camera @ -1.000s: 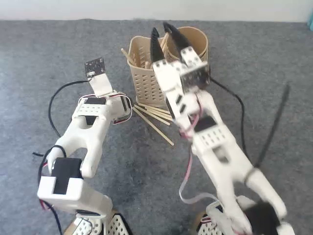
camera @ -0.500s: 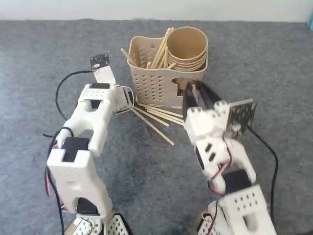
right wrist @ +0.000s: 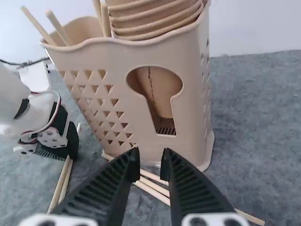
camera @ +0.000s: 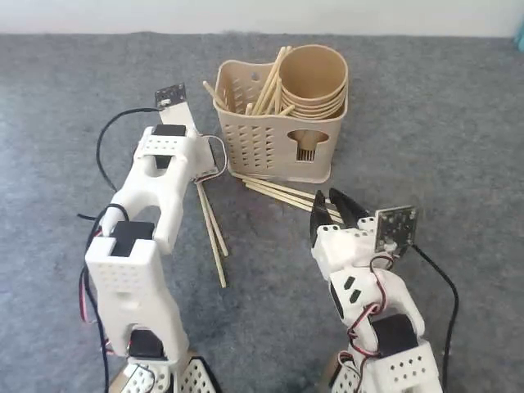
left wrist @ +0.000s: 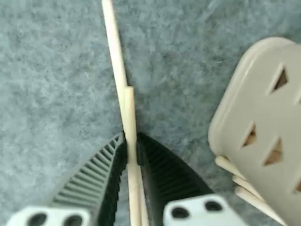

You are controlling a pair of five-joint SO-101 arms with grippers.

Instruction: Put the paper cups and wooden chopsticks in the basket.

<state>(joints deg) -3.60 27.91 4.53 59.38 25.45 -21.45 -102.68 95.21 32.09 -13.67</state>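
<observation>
A beige perforated basket (camera: 274,135) stands on the grey carpet, with a stack of paper cups (camera: 314,78) in one compartment and several wooden chopsticks (camera: 266,82) upright in the other. My left gripper (camera: 199,182) is just left of the basket, shut on two chopsticks (camera: 213,237) that lie on the carpet pointing toward the front. The left wrist view has the left gripper (left wrist: 130,139) pinching these sticks (left wrist: 117,56) beside the basket (left wrist: 258,117). My right gripper (camera: 332,209) is low in front of the basket, open and holding nothing. Between them lie loose chopsticks (camera: 278,190). From its own wrist camera, the right gripper (right wrist: 150,153) faces the basket's keyhole opening (right wrist: 157,101).
Grey carpet (camera: 426,139) spreads around the basket, with open room to its right and far left. A black cable (camera: 106,139) loops beside the left arm, and another cable (camera: 442,278) trails right of the right arm. A pale wall runs along the back.
The right arm pulled back from above the basket and came down low in front of it. The left gripper drew two chopsticks out of the floor pile, swinging them leftward.
</observation>
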